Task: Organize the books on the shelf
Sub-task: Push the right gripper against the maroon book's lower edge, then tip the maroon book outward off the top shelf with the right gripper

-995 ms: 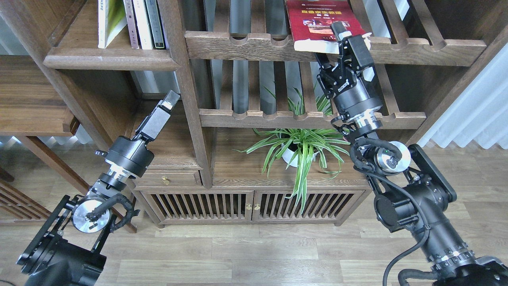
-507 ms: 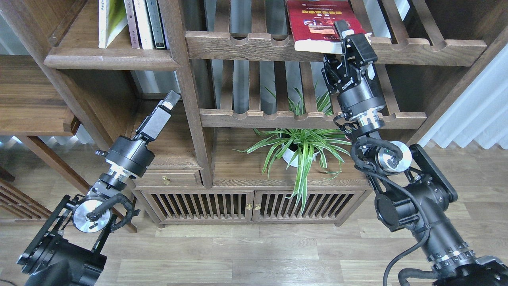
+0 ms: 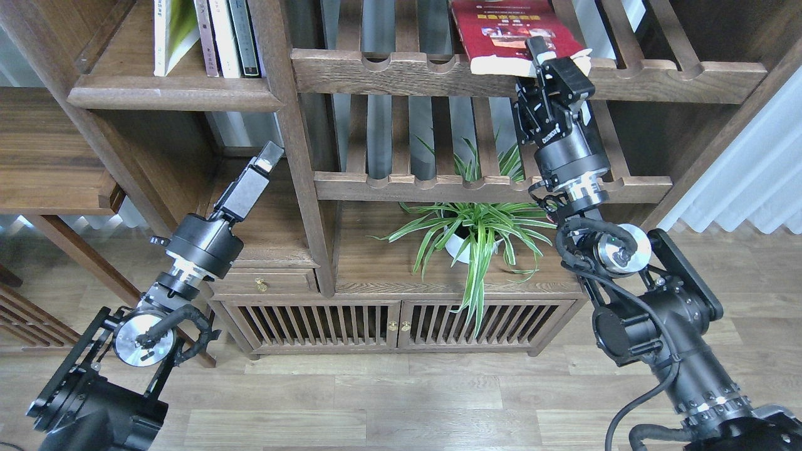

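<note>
A red book with a yellow title lies flat on the upper slatted rack, its white page edge overhanging the notched front rail. My right gripper reaches up from below and is shut on the book's near right corner. On the solid dark shelf at upper left, a yellow-green book leans beside other upright books. My left gripper hangs lower, below that shelf and beside the bookcase post, holding nothing; its fingers overlap, so I cannot tell open from shut.
A spider plant in a white pot stands on the cabinet top under my right arm. A second slatted rack crosses behind my right wrist. A vertical post separates the shelf bay from the racks. Curtains hang at right.
My right gripper has closed on the red book's corner, and the book has shifted slightly. The left arm has not moved.
</note>
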Controlling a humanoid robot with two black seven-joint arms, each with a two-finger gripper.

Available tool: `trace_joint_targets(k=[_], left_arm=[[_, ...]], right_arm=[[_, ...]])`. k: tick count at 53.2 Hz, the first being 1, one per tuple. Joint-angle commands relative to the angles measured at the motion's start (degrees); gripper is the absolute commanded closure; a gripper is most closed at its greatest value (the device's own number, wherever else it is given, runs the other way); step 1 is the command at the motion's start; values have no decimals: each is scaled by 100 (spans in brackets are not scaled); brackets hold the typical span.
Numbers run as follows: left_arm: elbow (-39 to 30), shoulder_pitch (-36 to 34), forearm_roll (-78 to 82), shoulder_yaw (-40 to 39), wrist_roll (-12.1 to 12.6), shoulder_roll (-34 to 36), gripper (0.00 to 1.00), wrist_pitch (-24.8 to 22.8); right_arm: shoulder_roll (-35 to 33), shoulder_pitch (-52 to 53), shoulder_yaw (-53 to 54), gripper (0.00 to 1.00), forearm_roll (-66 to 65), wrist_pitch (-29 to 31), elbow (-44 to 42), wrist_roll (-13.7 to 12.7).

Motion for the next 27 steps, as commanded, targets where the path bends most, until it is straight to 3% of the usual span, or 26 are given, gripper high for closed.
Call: trace_joint_targets(k=[1,10,27], left_arm=[[0,-4,-1,-8,0,0,4,0],[96,13,-264,1,0,0,7,0],[211,13,-800,1,-44,0,8,0]], right_arm=[[39,-1,-6,85,0,325,-131,0],[57,-10,-6,93,18,615,-167,0],[57,-177,-6,96,158,700,-114,-27]])
